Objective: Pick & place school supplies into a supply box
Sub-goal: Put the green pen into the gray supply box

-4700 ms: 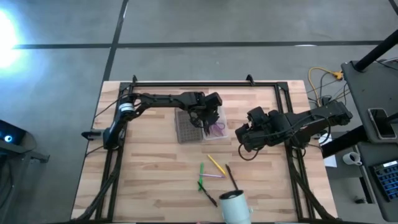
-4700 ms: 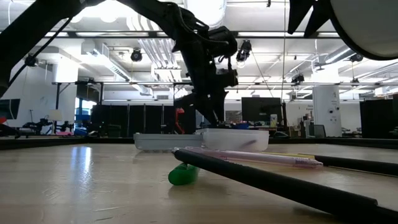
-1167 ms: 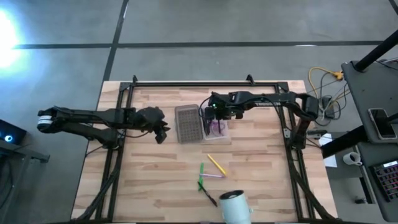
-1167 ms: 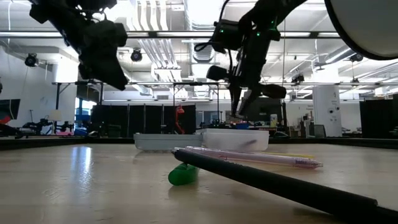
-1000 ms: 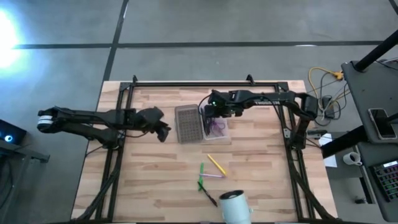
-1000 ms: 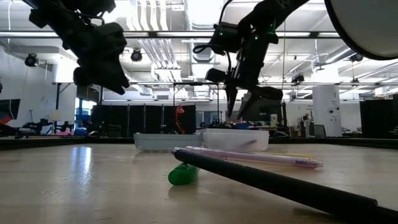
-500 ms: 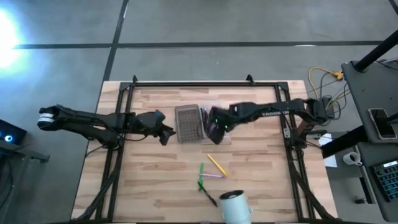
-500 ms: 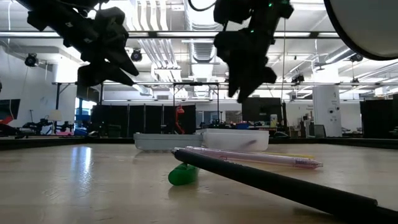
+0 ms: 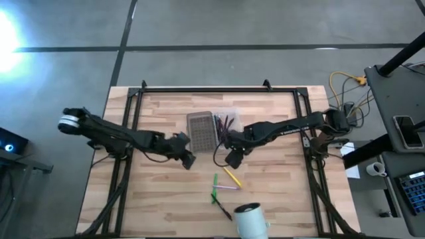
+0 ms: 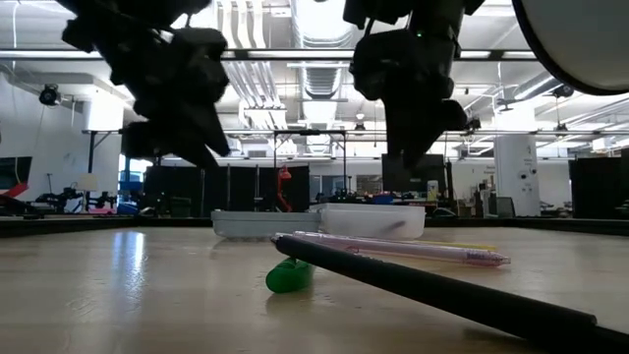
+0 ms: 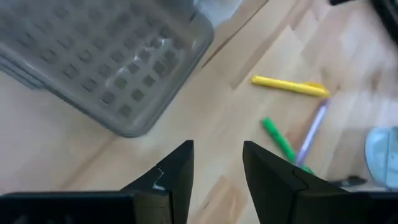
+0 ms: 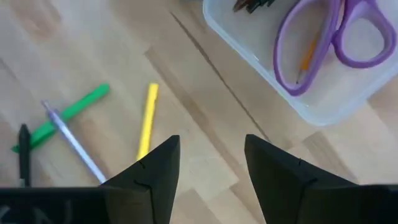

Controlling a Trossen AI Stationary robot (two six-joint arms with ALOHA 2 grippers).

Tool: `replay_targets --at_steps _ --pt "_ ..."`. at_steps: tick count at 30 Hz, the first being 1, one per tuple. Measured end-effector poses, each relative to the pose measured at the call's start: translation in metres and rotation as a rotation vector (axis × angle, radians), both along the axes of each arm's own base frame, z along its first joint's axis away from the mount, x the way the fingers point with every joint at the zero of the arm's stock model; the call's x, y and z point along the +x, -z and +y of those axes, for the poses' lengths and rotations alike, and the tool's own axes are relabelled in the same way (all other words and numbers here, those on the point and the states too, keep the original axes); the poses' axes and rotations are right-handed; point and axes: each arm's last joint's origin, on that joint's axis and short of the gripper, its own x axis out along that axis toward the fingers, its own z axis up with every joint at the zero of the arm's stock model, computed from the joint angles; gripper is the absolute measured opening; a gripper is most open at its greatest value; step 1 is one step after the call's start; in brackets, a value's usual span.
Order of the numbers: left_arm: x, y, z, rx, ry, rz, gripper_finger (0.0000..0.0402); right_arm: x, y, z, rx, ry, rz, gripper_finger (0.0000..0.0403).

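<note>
The supply box lies open: its grey mesh half (image 9: pixel 201 131) (image 11: pixel 106 56) beside its translucent half (image 9: pixel 229 126) (image 12: pixel 311 106), which holds the purple-handled scissors (image 12: pixel 336 37) and dark pencils (image 9: pixel 222 122). On the table nearer me lie a yellow marker (image 9: pixel 231 175) (image 12: pixel 146 121), a green marker (image 9: pixel 216 189) (image 10: pixel 288 275), a pink pen (image 9: pixel 227 188) (image 10: pixel 403 248) and a black pen (image 9: pixel 223 210). My left gripper (image 9: pixel 187 159) (image 11: pixel 217 168) hovers open just off the mesh half's near corner. My right gripper (image 9: pixel 232 158) (image 12: pixel 210 168) hovers open over bare wood between box and markers.
A white cylinder hangs above the table's near edge, beside the black pen. A dark metal frame (image 9: pixel 219 89) runs along the far edge and both sides. Bare wood spreads to the left and right of the markers.
My right gripper has left the box's translucent half and swung toward the near edge, dropping lower over bare wood. My left gripper has moved right and toward the near edge, ending by the mesh half's near corner. The box and the markers have stayed put.
</note>
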Motion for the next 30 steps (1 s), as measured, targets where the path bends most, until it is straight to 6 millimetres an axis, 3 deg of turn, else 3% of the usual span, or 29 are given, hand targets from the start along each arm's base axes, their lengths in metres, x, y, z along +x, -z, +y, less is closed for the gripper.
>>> replay_targets --at_steps 9,15,19,30 --pt "0.054 0.012 -0.009 -0.102 -0.188 0.125 0.0120 -0.004 -0.001 0.011 -0.104 0.168 -0.004 0.0171" --pt "0.091 0.017 -0.032 0.056 -0.035 0.387 0.0092 -0.019 -0.010 0.033 -0.131 0.356 -0.007 0.0171" --pt "0.110 0.009 -0.049 0.150 -0.013 0.378 0.0083 -0.032 -0.018 0.048 -0.127 0.457 0.004 0.0171" --pt "0.111 0.006 -0.085 0.196 0.136 0.280 0.0083 -0.072 -0.031 0.094 -0.092 0.685 0.034 0.0171"
